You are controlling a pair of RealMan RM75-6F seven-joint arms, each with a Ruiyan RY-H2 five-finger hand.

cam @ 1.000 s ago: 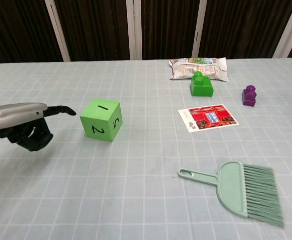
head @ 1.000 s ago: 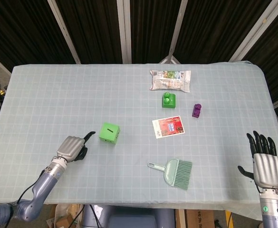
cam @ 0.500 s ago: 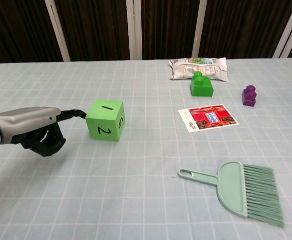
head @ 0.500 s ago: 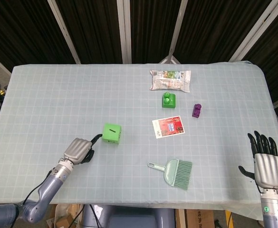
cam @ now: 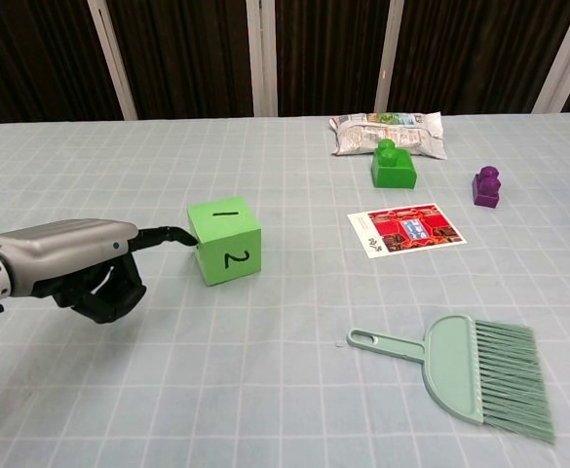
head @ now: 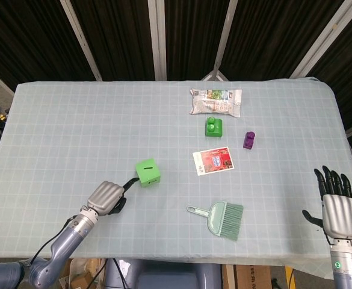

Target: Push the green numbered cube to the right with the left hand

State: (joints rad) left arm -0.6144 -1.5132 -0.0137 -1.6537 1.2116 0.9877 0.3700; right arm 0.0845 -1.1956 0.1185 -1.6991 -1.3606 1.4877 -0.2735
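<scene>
Left robot hand (cam: 75, 263) sits low at the front-left of the table (head: 73, 120), knuckles up, most fingers curled under with nothing in them, one finger stretched out to the right. Its tip touches the left face of the green numbered cube (cam: 225, 241), near the top edge as far as the chest view shows. Forearm comes in from the lower left, nearly level with the table.

The cube is left of centre, sitting flat, turned slightly off the cloth's grid; "1" on top, "2" facing you. Judging by looks, it's light and rigid, probably foam or hollow plastic, so it should slide easily on the cloth. A high or off-centre poke will likely tip or spin it. You'd do better pressing low and mid-face.

The path to the right leads toward the printed card (cam: 404, 229) and the dustpan brush (cam: 460, 375), both well apart from the cube.

Right robot hand (head: 336, 211) is at the far right table edge, fingers straight and apart, holding nothing.
</scene>
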